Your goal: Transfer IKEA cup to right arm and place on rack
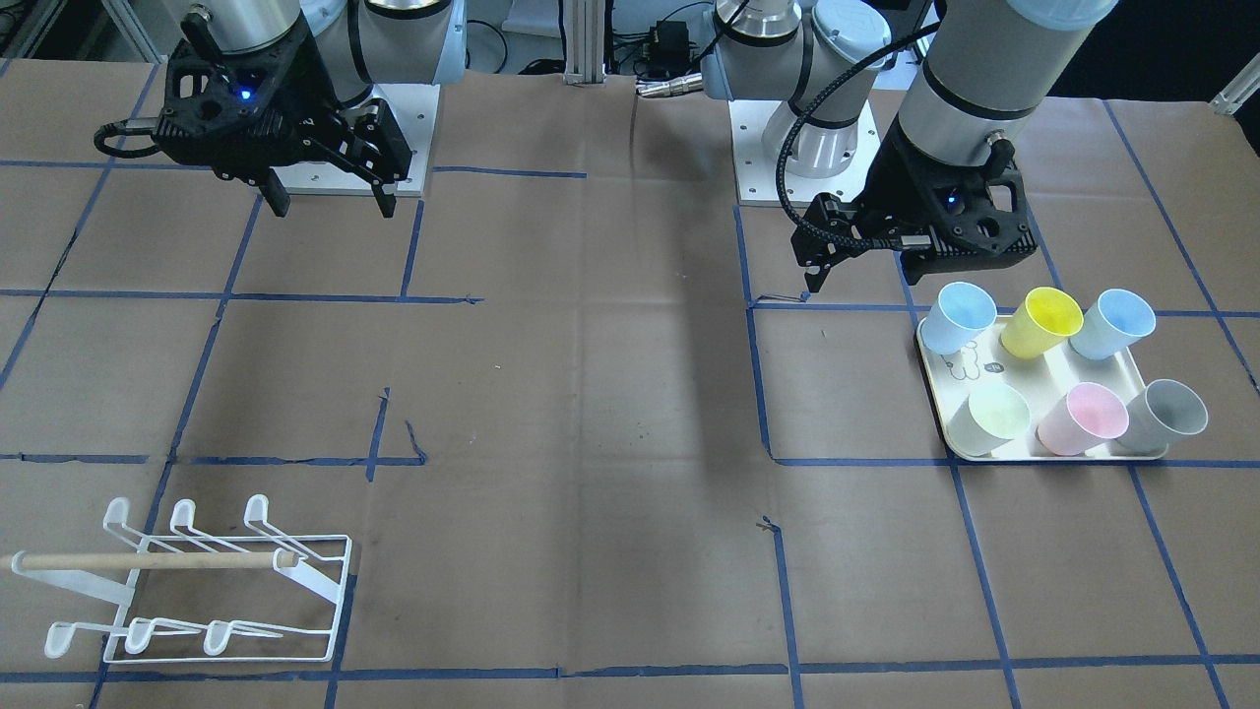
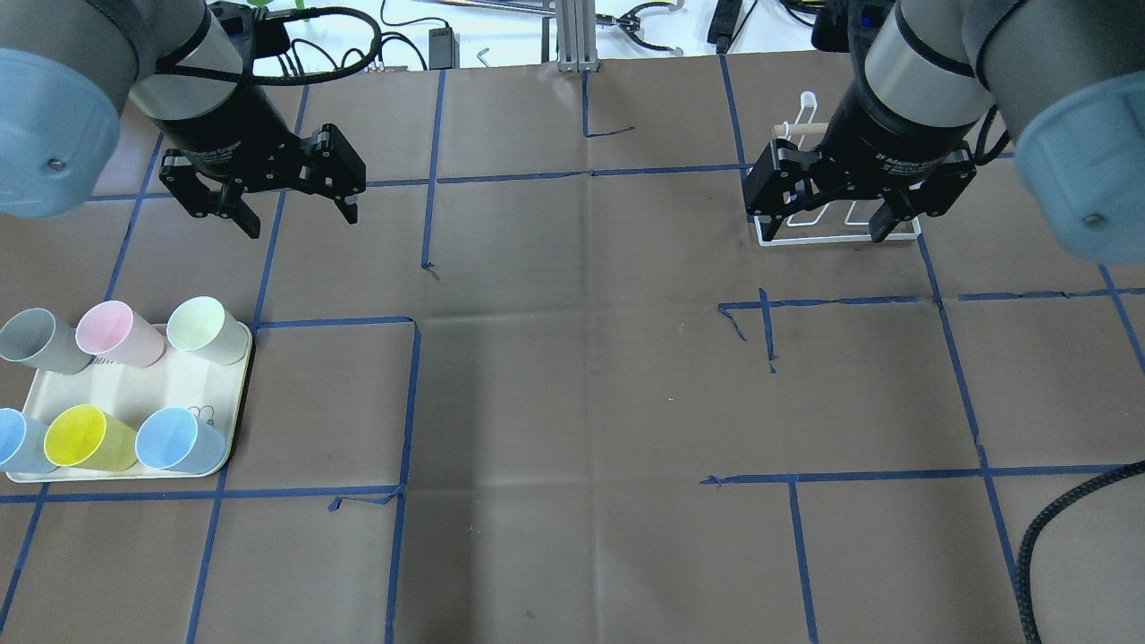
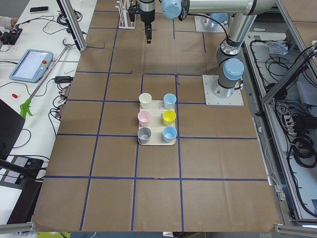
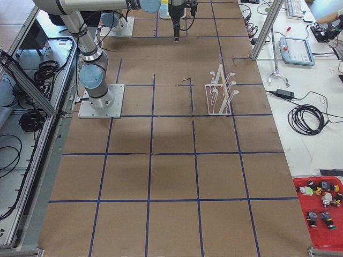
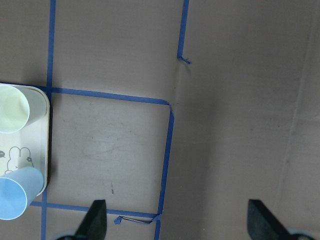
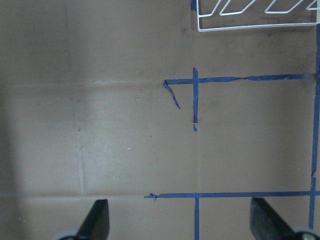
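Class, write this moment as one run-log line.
left gripper: open, empty | right gripper: open, empty | cups: six upright on tray | rack: no cups | transfer: not started

Robotics lab: tape-gridded table (image 1: 591, 394), teach pendant (image 3: 30, 64), loose cables (image 4: 308, 119).

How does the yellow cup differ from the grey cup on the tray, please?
On the cream tray, the yellow cup stands in the row nearer the robot, the grey cup in the farther row. The yellow cup is mid-row; the grey cup ends its row on the robot's left. Both stand upright, mouths up, with no gripper on them.
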Available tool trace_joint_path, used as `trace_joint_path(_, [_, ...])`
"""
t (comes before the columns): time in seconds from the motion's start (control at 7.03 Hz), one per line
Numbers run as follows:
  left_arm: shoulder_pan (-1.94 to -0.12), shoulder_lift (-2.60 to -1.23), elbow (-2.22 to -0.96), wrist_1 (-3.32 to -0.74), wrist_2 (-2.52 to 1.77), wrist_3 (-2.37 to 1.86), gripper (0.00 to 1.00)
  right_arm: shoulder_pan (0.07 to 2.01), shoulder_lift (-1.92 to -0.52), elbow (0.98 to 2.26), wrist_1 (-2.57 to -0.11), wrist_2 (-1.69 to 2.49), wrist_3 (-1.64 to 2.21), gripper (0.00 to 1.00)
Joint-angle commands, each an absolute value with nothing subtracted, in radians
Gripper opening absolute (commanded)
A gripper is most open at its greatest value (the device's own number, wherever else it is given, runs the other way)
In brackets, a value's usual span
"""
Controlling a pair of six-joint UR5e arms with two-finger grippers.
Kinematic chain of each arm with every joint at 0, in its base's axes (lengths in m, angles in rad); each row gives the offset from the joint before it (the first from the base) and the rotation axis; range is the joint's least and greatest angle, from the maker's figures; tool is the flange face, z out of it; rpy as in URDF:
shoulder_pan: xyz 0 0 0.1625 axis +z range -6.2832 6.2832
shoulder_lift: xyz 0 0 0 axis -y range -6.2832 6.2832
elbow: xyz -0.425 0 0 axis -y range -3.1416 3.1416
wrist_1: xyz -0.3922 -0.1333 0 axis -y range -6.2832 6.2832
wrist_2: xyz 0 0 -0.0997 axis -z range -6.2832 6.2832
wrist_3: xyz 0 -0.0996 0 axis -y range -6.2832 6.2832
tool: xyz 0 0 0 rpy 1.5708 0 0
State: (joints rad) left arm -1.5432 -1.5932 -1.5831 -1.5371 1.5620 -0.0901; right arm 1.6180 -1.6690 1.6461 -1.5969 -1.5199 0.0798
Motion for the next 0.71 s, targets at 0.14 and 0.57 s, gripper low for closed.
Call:
trace_joint_path(0.14, [-1.543, -1.588, -1.588, -1.539, 1.563, -0.081, 1.0, 1.617, -1.667, 1.646, -1.598, -1.523, 0.08, 1.0])
trace_joint_path(0.57, [-1.523, -1.586, -1.592, -1.54, 1.566, -0.024, 1.0, 1.617, -1.669, 1.644, -1.597, -1.523, 0.08, 1.0])
